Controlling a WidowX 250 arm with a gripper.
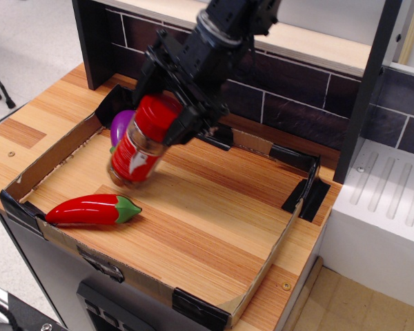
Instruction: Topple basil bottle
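The basil bottle (141, 144) is a clear jar with a red cap and a red-and-white label. It is tilted, cap up to the right, base down to the left, just above the wooden tray floor. My black gripper (171, 109) is shut on its red cap, coming in from the upper right. The bottle's base hangs a little above and behind the red toy chili pepper (91, 209).
A purple toy eggplant (122, 125) sits behind the bottle near the tray's back-left corner. Low cardboard walls (48, 160) with black tape corners ring the wooden tray. A dark tiled back wall and a white rack (393, 200) lie behind and to the right.
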